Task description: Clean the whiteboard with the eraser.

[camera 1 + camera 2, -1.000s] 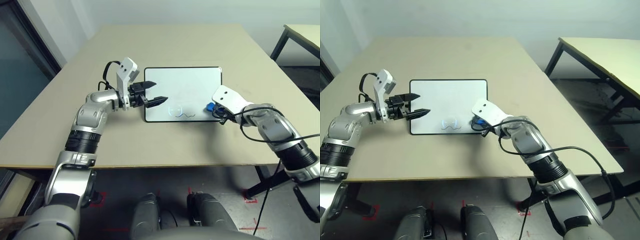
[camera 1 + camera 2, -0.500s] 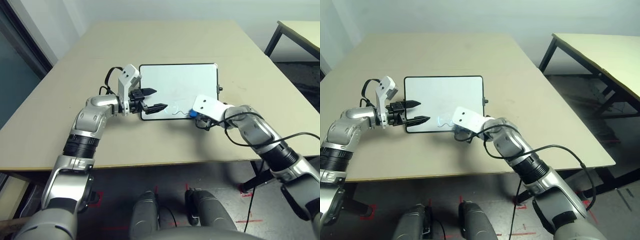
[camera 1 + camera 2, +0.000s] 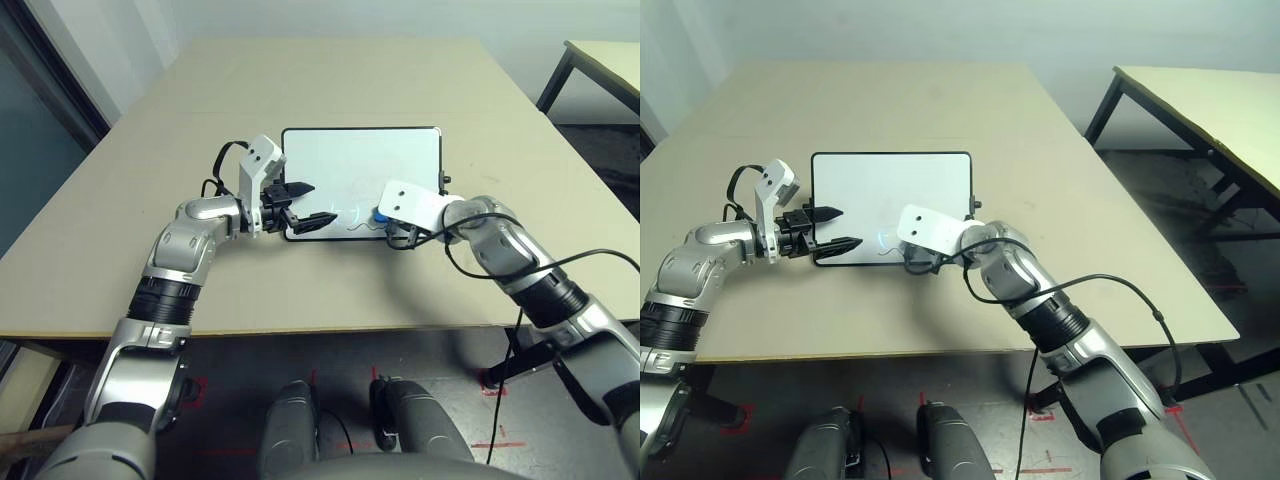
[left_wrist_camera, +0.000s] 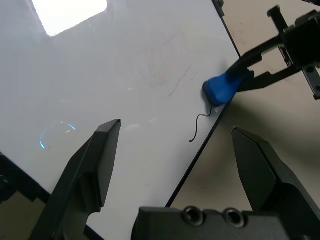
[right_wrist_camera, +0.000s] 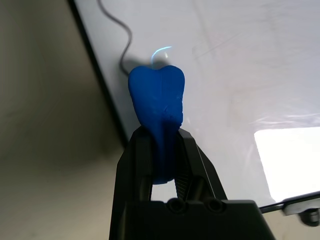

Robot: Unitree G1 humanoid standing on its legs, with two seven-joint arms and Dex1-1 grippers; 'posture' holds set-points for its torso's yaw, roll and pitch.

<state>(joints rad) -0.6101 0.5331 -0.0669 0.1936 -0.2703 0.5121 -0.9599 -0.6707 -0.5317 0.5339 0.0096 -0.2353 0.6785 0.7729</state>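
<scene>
In the left eye view, the white rectangular whiteboard with a thin black frame (image 3: 360, 165) lies on the beige desk (image 3: 250, 290), nearer the near edge than the far one. The left black two-fingered tool (image 3: 290, 205) is released above the board's left edge.

In the left wrist view, a thin dark wavy line (image 4: 196, 127) meets the soft-looking blue eraser (image 4: 220, 90), near the board's edge closest to the robot.

In the right wrist view, the right black two-fingered tool (image 5: 162, 137) is clenched on the eraser, over the whiteboard.
</scene>
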